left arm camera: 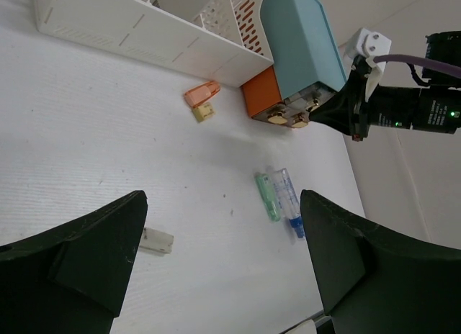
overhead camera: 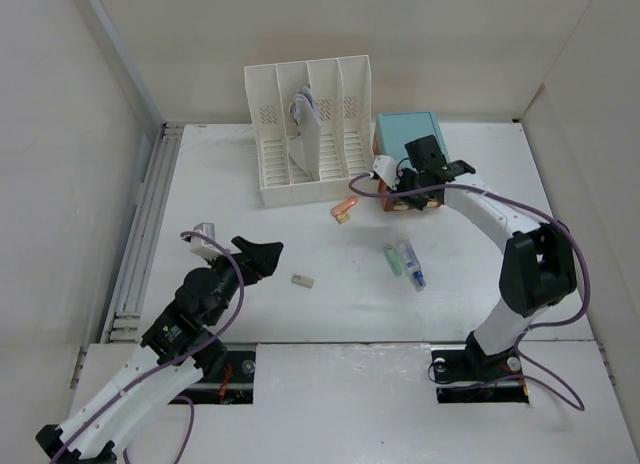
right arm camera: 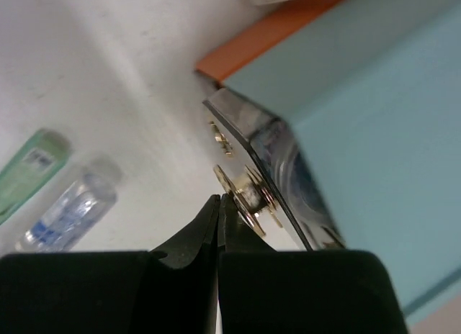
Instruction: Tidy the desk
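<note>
The white desk (overhead camera: pixel 250 204) holds scattered small items. My left gripper (overhead camera: pixel 262 256) hovers open and empty over its left middle; in the left wrist view (left arm camera: pixel 223 204) its jaws stand wide apart above bare desk. A small white block (overhead camera: pixel 302 280) lies just right of it, also seen in the left wrist view (left arm camera: pixel 156 240). My right gripper (overhead camera: pixel 408 192) is shut, its tips (right arm camera: pixel 219 201) touching a gold knob (right arm camera: pixel 245 197) on the front of the teal-topped drawer box (overhead camera: pixel 405 132).
A white slotted file rack (overhead camera: pixel 310 134) stands at the back. An orange clip (overhead camera: pixel 346 205) and a beige piece (overhead camera: pixel 342 217) lie before it. A green tube (overhead camera: pixel 393 260) and a clear blue-capped bottle (overhead camera: pixel 411 263) lie mid-right. Grey rails (overhead camera: pixel 140 234) run along the left edge.
</note>
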Controlling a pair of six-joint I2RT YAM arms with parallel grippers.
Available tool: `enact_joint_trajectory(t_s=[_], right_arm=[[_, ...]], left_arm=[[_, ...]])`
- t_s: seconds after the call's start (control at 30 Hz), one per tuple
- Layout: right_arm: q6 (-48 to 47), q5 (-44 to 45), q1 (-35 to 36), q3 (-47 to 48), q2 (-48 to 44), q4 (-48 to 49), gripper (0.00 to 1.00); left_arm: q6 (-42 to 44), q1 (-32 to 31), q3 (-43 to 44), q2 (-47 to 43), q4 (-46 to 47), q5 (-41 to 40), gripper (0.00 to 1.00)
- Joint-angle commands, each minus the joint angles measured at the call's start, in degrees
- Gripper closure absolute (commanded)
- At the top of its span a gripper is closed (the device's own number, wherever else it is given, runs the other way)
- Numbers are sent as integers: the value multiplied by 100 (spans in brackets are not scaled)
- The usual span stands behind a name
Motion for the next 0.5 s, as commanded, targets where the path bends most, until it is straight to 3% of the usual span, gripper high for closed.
enact_joint_trajectory(t_s=[0.0, 0.27, 0.4, 0.43, 0.47], right_arm=[[379, 733, 35, -92, -150, 1263, 100], [432, 1077, 212, -873, -659, 1960, 100], [555, 191, 212, -1138, -1658, 1697, 100], [634, 102, 212, -1252, -1897, 1697, 93], [826, 267, 212, -1409, -2143, 2167, 77]], left_arm=[[-1, -11, -69, -100, 244, 72, 16], [-54, -11, -122, -153, 297, 72, 16], [-54, -11, -227, -153, 463, 212, 16], [-54, -11, -306, -153, 533, 308, 14], [-54, -11, -307, -153, 604, 362, 14]])
